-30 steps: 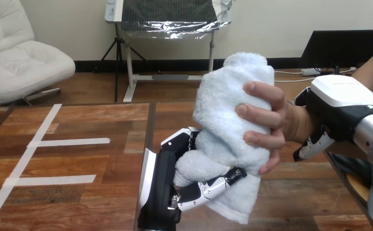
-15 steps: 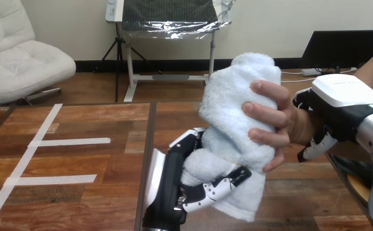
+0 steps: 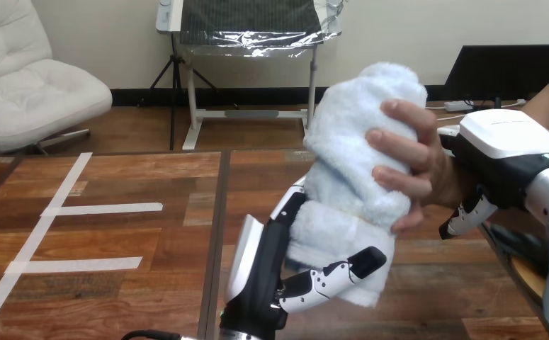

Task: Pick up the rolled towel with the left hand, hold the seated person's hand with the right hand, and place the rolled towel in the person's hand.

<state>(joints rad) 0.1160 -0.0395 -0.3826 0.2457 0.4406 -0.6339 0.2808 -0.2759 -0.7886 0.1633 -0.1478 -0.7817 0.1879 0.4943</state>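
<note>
The rolled towel (image 3: pixel 353 156), pale blue and fluffy, stands upright above the wooden table (image 3: pixel 115 177) at centre right. My left hand (image 3: pixel 258 273) comes up from the bottom edge and is opening around the towel's lower end, thumb (image 3: pixel 335 273) across its front. The person's hand (image 3: pixel 416 166) reaches in from the right and grips the towel's upper half with curled fingers. My right hand (image 3: pixel 505 152) lies over the person's wrist, its fingers (image 3: pixel 467 214) opening around it.
Strips of white tape (image 3: pixel 101 209) mark the table's left half. A dark seam (image 3: pixel 218 191) runs down the table between its two boards. The table's right edge (image 3: pixel 501 258) passes under my right forearm.
The towel has moved a little to the right, along with my left hand and the person's hand gripping it. My right hand has stayed nearly in place.
</note>
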